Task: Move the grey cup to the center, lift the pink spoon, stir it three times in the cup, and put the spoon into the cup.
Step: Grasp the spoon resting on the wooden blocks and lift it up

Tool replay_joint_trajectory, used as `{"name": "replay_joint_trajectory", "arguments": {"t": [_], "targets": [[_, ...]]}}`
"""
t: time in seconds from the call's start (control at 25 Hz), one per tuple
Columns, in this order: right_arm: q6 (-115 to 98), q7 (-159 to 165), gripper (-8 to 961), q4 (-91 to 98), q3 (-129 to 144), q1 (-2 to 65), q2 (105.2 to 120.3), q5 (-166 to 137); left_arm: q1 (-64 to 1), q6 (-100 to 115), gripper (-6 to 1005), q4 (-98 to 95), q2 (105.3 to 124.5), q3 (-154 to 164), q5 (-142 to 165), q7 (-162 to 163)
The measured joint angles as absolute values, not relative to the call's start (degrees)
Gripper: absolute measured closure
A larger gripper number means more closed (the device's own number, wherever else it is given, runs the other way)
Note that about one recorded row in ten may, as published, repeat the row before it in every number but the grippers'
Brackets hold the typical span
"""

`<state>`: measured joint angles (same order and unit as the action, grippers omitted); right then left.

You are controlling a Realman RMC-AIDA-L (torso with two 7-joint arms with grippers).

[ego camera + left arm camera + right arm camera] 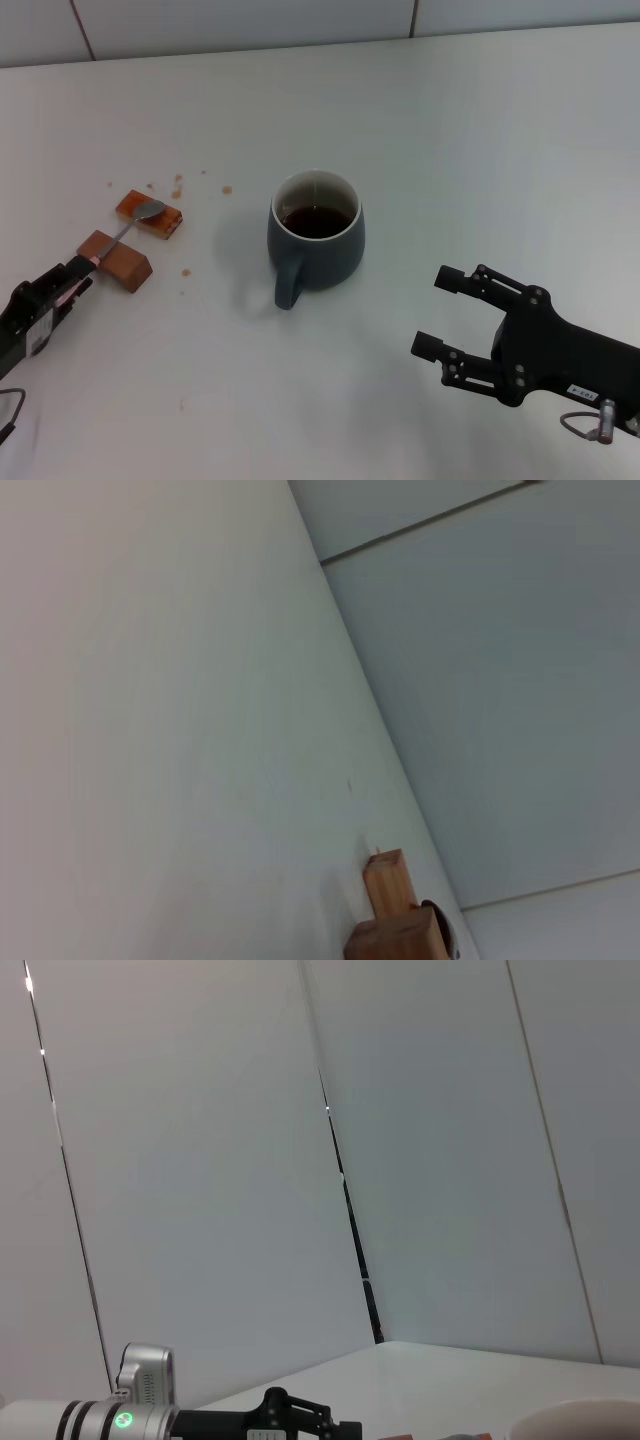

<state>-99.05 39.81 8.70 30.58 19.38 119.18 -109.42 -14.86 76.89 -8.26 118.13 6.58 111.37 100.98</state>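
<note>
The grey cup [315, 240] stands near the middle of the table, handle toward me, with dark liquid inside. The pink spoon [148, 211] lies to its left; its silver bowl rests on an orange-brown block [150, 216] and its handle runs across a second brown block [118, 260]. My left gripper [72, 282] is at the handle's end, fingers part open around the pink tip. My right gripper [435, 312] is open and empty, low over the table to the front right of the cup. In the right wrist view only the cup's rim [585, 1418] shows.
Small brown crumbs [178, 185] lie scattered around the blocks. The blocks also show in the left wrist view [388, 910]. The white table meets a pale wall [300, 20] at the back. My left arm shows far off in the right wrist view [150, 1415].
</note>
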Motion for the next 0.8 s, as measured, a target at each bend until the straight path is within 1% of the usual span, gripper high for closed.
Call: {"name": "replay_joint_trajectory", "arguments": {"t": [0.8], "targets": [[-99.01, 39.8, 136, 8.7, 30.58, 19.68, 119.18, -109.42, -15.44, 75.82, 734, -8.09, 118.13, 6.93, 111.63, 101.6]]}}
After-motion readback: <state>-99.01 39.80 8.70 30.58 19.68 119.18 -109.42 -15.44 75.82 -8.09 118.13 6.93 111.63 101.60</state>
